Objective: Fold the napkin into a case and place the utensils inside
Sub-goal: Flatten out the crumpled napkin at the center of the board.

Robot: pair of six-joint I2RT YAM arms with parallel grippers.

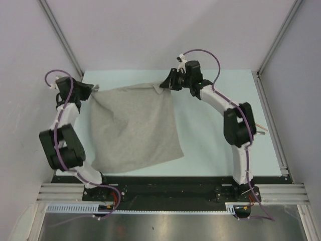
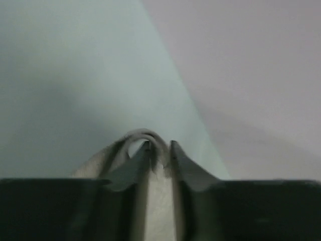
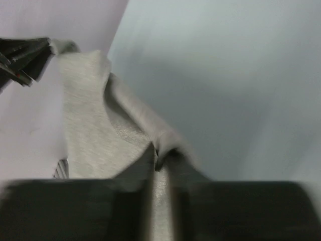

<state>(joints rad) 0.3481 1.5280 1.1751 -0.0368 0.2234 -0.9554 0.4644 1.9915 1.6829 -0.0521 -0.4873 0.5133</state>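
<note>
Napkin (image 1: 134, 128) corner tight between narrow jaws of left gripper (image 1: 94, 90) and right gripper (image 1: 164, 84) alike (cloth slack between them).

Napkin (image 1: 133, 128) held up over table (image 1: 210, 145); far-L corner in L end effector (image 1: 95, 90), far-R corner in R end effector (image 1: 163, 84).

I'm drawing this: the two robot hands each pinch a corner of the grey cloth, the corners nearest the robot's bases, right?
Not the nearest ones. The left gripper and right gripper each pinch a far corner of the napkin, as the top view shows.
</note>
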